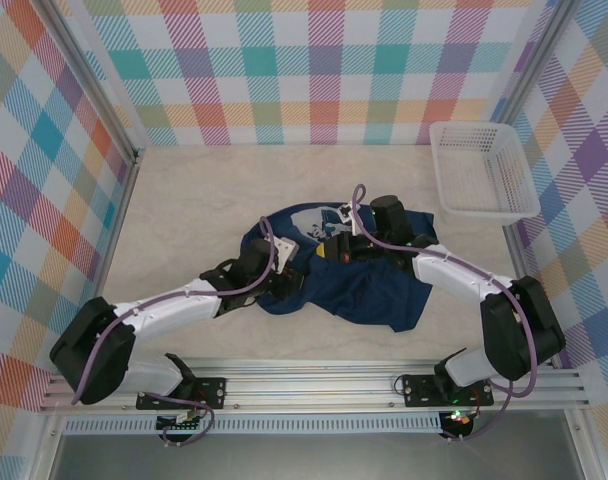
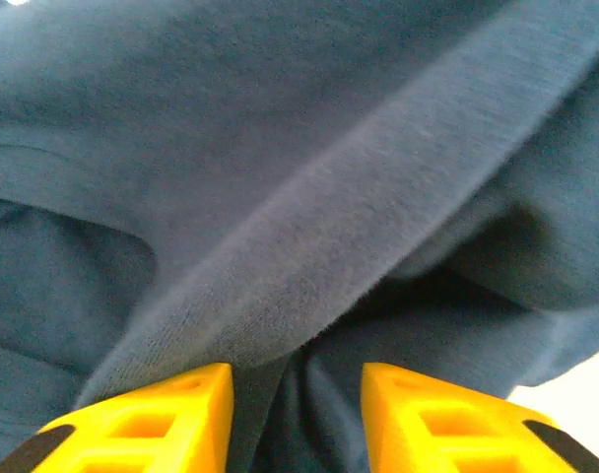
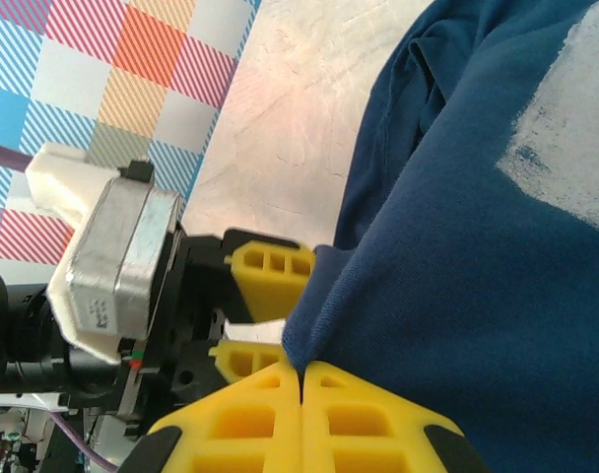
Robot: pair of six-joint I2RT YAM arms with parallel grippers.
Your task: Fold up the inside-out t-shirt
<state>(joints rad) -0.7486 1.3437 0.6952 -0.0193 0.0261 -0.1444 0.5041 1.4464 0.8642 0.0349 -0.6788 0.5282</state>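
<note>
Navy-blue soft cloth t-shirt, inside out, lies crumpled at the middle of the pale table, between the two arms. Right gripper is pressed together, pinching a hem edge of the shirt. Left gripper stands spread, a thick fold of cloth between its jaws, unclamped. Best handling, probably — close the left on a single layer near the right's pinch, then draw both apart evenly to flatten the cloth.

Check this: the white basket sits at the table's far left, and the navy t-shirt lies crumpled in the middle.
Wrong side: the white basket sits at the far right, as the top external view shows. The navy t-shirt does lie crumpled in the middle.
</note>
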